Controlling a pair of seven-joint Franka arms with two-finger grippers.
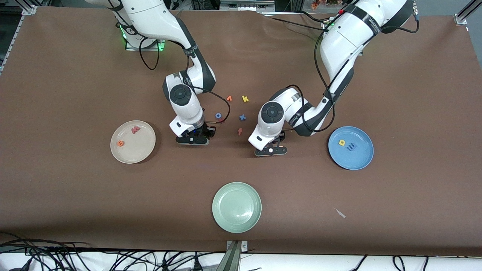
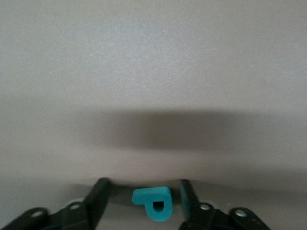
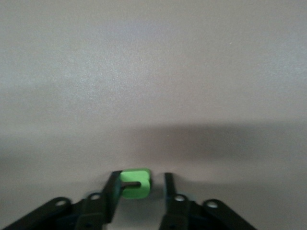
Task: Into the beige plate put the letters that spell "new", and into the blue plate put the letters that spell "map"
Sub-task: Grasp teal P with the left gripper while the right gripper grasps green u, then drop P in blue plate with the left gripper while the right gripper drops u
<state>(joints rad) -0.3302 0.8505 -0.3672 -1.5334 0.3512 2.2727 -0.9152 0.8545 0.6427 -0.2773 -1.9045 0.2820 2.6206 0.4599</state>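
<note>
My left gripper [image 1: 270,150] is down at the table between the loose letters and the blue plate [image 1: 354,160]. In the left wrist view it [image 2: 143,184] stands open around the teal "p" [image 2: 146,195], with a gap on each side. My right gripper [image 1: 192,140] is low beside the beige plate [image 1: 140,149]. In the right wrist view it [image 3: 141,176] is open around the green "n" [image 3: 136,192], which rests against one finger. The beige plate holds the pinkish-red "w" [image 1: 135,130] and the orange "e" [image 1: 120,143]. The blue plate holds the yellow "a" [image 1: 342,142] and the blue "m" [image 1: 352,146].
Between the two arms lie an orange-red letter [image 1: 229,98], a yellow "k" [image 1: 245,98], a blue "o" [image 1: 218,115], a blue "x" [image 1: 243,117] and an orange "f" [image 1: 240,131]. A pale green plate [image 1: 237,207] sits nearer the front camera. A small scrap [image 1: 340,213] lies nearby.
</note>
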